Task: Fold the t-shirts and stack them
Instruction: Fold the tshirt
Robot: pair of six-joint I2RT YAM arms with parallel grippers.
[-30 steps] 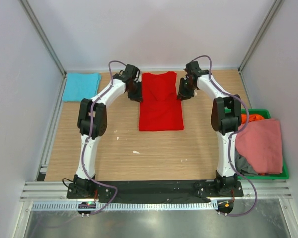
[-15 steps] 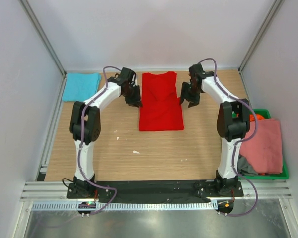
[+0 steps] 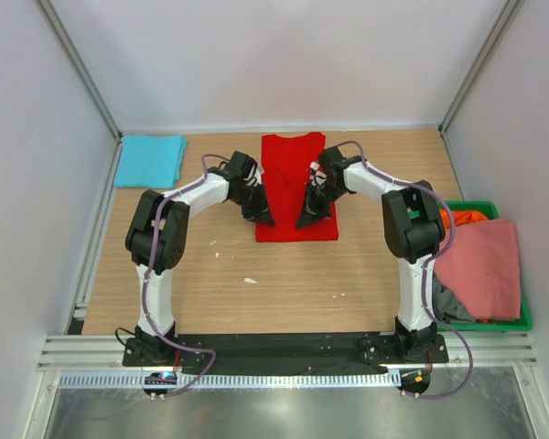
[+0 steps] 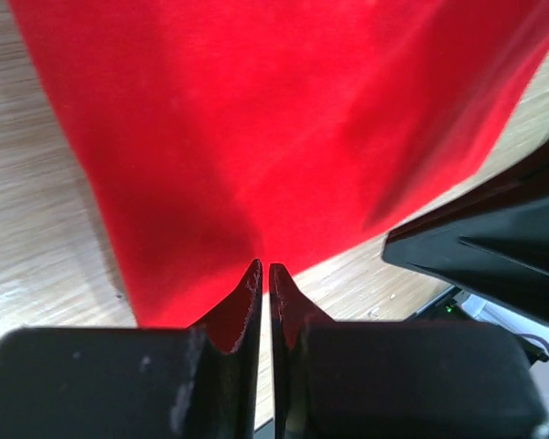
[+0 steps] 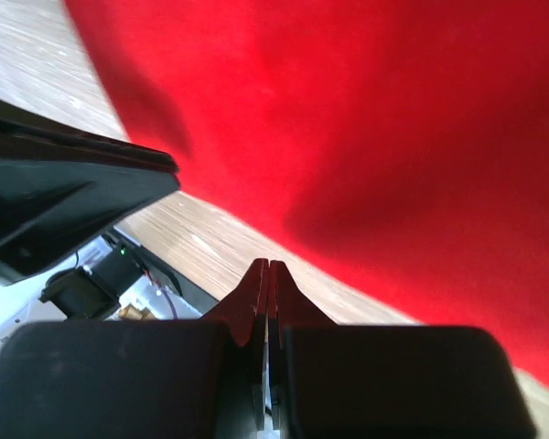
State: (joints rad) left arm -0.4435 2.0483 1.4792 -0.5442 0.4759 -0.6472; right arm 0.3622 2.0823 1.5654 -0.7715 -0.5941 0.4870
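A bright red t-shirt (image 3: 297, 174) lies flat on the wooden table as a long folded rectangle. My left gripper (image 3: 267, 219) sits low over its near left part and my right gripper (image 3: 304, 221) over its near right part, close together. In the left wrist view the red t-shirt (image 4: 256, 119) fills the top and the left gripper (image 4: 263, 267) is shut, tips at the near hem, no cloth seen between them. The right gripper (image 5: 268, 265) is shut, tips over the red t-shirt (image 5: 393, 119) close to its near hem. A folded turquoise t-shirt (image 3: 149, 160) lies far left.
A green crate (image 3: 494, 325) stands at the right edge, holding a salmon pink t-shirt (image 3: 483, 265), an orange one (image 3: 462, 218) and a dark grey one (image 3: 446, 302). Grey walls close in the table on three sides.
Both grippers have come from the shirt's far sides toward me and inward, onto its near end. Both have closed, the right one after opening wider half a second ago.
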